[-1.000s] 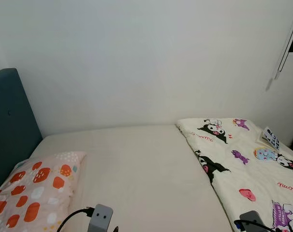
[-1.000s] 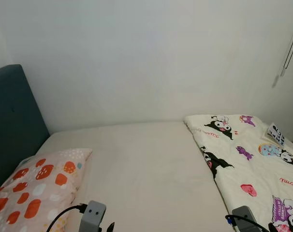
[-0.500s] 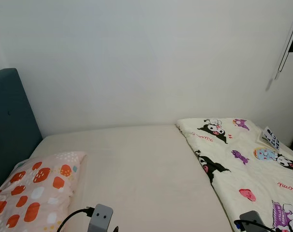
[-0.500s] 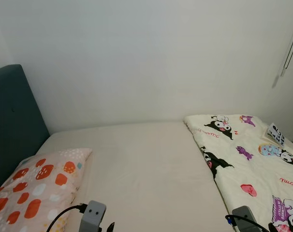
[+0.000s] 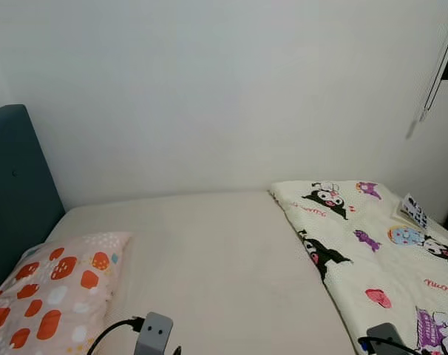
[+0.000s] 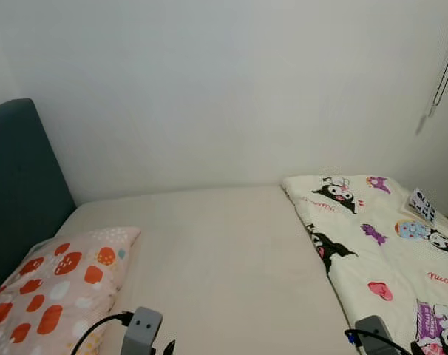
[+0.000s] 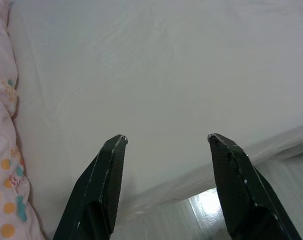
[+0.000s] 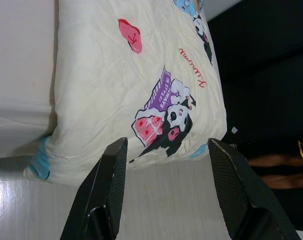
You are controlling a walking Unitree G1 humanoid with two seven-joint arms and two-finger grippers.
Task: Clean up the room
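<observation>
So I'm at the bed (image 5: 216,251), facing the wall (image 5: 224,89), and the job looks like making it up. The quilt (image 5: 372,251) is folded over the foot half on my right; the pillow (image 5: 50,296) lies at the head end, against the headboard (image 5: 17,192). Bare sheet between them.

Likely step: take the quilt and spread it toward the pillow. To do it well, I'd pinch the folded edge near me with the right gripper (image 8: 164,150), get a second hold further along with the left gripper (image 7: 166,142), and pull both evenly so the fabric doesn't bunch or slide off the side. Grab only the top layer, not the sheet.

Pose now: both arms low at the near edge of the bed, wrists just showing in the head views. Left gripper hangs over bare sheet beside the pillow, fingers spread wide, holding nothing. Right gripper hovers above the quilt's near corner, where it overhangs the floor (image 8: 141,200); fingers also spread, empty, not touching cloth.
</observation>
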